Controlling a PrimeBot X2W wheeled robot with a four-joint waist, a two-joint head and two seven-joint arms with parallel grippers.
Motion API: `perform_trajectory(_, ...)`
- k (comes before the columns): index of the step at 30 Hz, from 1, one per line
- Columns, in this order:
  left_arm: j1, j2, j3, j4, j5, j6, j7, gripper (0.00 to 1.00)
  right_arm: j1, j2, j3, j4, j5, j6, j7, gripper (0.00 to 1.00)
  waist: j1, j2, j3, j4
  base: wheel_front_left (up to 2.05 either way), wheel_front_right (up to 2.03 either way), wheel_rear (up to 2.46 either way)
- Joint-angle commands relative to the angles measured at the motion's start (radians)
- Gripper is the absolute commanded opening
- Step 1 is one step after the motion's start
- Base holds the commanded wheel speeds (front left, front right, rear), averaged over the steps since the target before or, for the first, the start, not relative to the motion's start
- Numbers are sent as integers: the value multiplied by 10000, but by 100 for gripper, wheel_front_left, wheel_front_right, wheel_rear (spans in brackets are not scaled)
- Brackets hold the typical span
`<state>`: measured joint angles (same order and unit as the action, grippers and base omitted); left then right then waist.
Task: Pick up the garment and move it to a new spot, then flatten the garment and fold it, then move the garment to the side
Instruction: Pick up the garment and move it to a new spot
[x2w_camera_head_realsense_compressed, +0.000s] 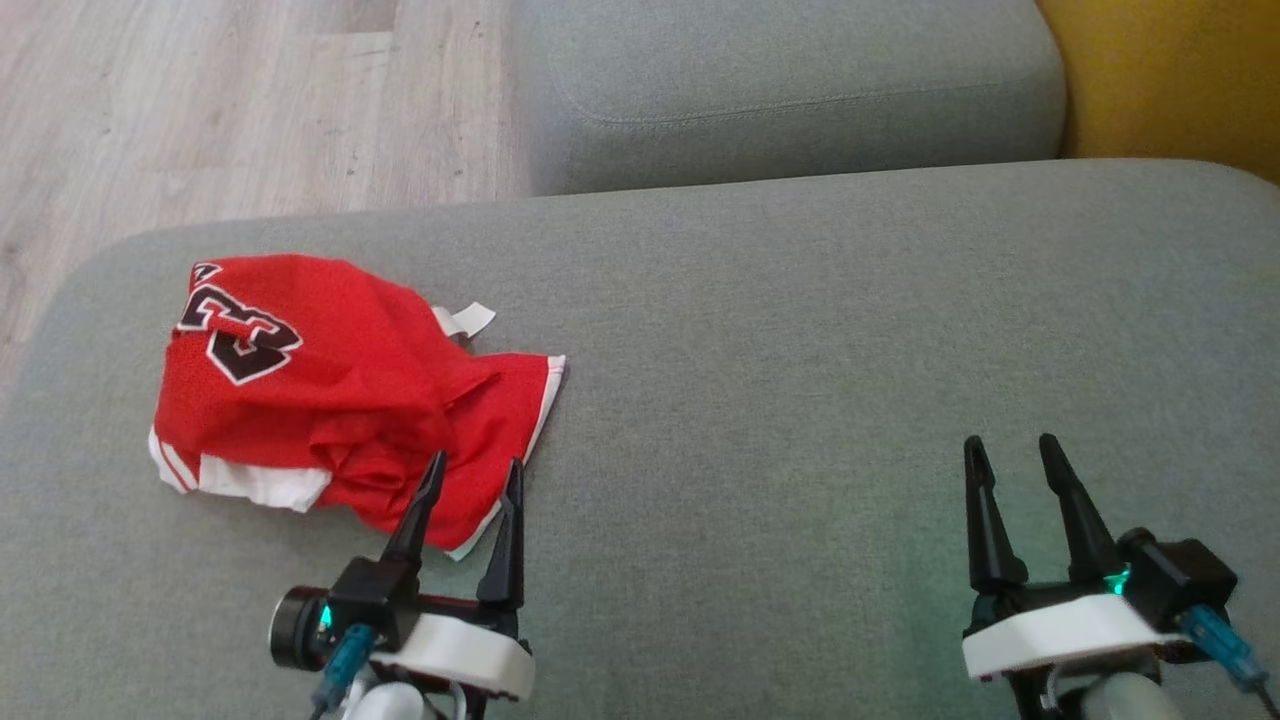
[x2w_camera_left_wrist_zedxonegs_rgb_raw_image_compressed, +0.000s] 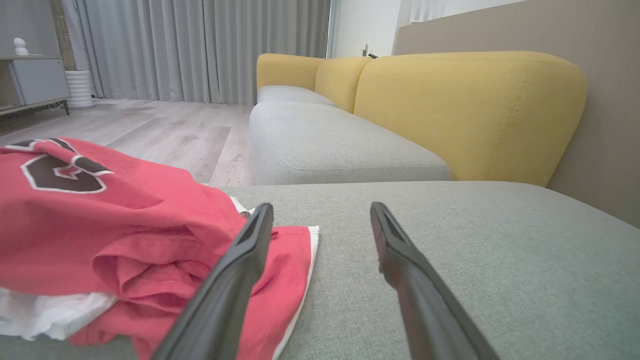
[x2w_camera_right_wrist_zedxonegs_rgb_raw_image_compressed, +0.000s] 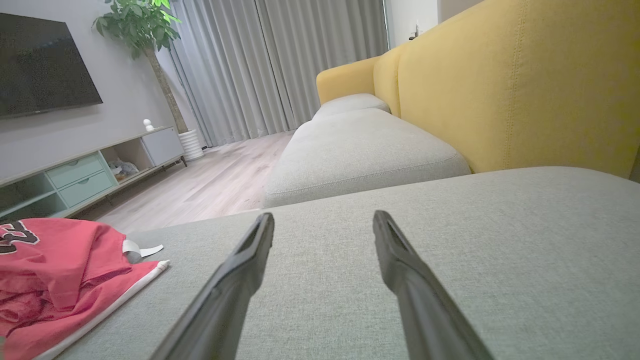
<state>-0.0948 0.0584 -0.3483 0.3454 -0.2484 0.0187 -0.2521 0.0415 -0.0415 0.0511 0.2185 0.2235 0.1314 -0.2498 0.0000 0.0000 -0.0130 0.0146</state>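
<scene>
Right now the left gripper (x2w_camera_head_realsense_compressed: 478, 460) is hovering low over the grey seat cushion (x2w_camera_head_realsense_compressed: 800, 330), its two dark fingers standing wide apart and gripping nothing. Just ahead of its fingertips and off to its left, the red garment (x2w_camera_head_realsense_compressed: 330, 390) is lying in a crumpled heap on that cushion, and its white-trimmed hem is reaching in beneath the gripper's left finger; whether that finger is touching the cloth I cannot tell. A black-and-white number (x2w_camera_head_realsense_compressed: 240, 335) is showing on the part of the heap farthest from the gripper, and a white tag (x2w_camera_head_realsense_compressed: 470, 320) is poking out on the far side. The right gripper (x2w_camera_head_realsense_compressed: 1010, 440) is hanging well to the right of the garment, over the same cushion, its fingers likewise spread and empty. Beyond both pairs of fingertips a second grey cushion (x2w_camera_head_realsense_compressed: 780, 90) is sitting, with a yellow backrest (x2w_camera_left_wrist_zedxonegs_rgb_raw_image_compressed: 470, 110) rising to its right and pale wooden floor (x2w_camera_head_realsense_compressed: 200, 110) lying to its left.
</scene>
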Motion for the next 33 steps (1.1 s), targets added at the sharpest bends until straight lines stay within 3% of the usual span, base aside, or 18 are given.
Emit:
perform_trajectory(1, -203, -11, 460, -247, -83, -32, -97, 100, -341, -87, 314, -337, 102, -7, -120, 100, 0, 0, 0, 91, 0, 0, 0)
perform_trajectory(10, -177, -47, 695, -125, -1, 74, -97, 100, -297, -87, 669, -238, 231, -7, -120, 100, 0, 0, -62, 813, 0, 0, 0)
perform_trajectory(25, -6, -68, 1056, 102, 154, 107, -97, 100, -119, -87, 1492, -358, 438, -7, -120, 100, 0, 0, -249, 2647, 0, 0, 0)
perform_trajectory(33, 103, -72, 1129, 72, 241, 84, -97, 100, -51, -87, 1750, -321, 628, -7, -120, 100, 0, 0, -313, 3180, 0, 0, 0)
